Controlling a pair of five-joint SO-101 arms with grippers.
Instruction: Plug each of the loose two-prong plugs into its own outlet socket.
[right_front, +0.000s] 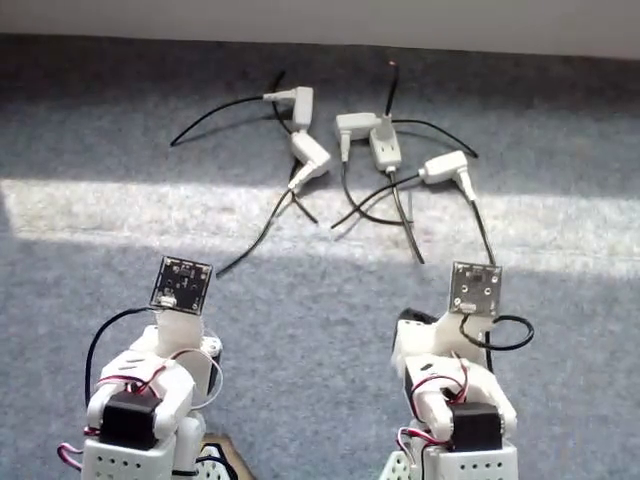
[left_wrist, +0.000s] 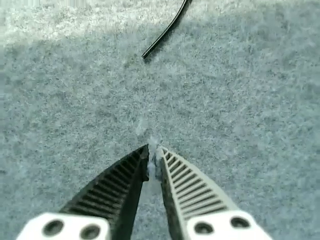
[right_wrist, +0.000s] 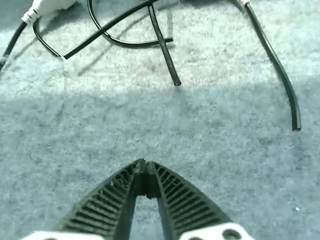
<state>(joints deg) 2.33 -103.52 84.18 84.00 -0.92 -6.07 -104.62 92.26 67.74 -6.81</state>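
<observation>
1. Grey carpet-like mat (right_front: 560, 330) covers the table. A bright band of light (right_front: 90, 210) crosses it from left to right.
2. Five white connectors on short black cords lie in a loose cluster at far centre, well apart from both arms. I cannot tell plug from socket at this range.
3. The far-left connector (right_front: 300, 103) has its cord running off to the left. The second connector (right_front: 311, 157) lies just near of it, and its cord trails near-left across the light band.
4. The middle-left connector (right_front: 355, 124) and middle-right connector (right_front: 386, 146) lie side by side. I cannot tell whether they touch.
5. The rightmost connector (right_front: 445, 166) lies alone, and its cord (right_front: 482, 225) runs near, toward the right arm (right_front: 455, 395).
6. Left gripper (left_wrist: 152, 156) is clenched, tips meeting with nothing between them, over bare mat. One loose cord end (left_wrist: 162, 37) lies far of it, apart.
7. Right gripper (right_wrist: 145, 175) is clenched, tips pressed together and empty, over bare mat. A straight cord end (right_wrist: 165, 50) and a curved cord end (right_wrist: 280, 75) lie far of it, not touching it.
8. The left arm (right_front: 150, 395) and the right arm sit side by side at the near edge.
</observation>
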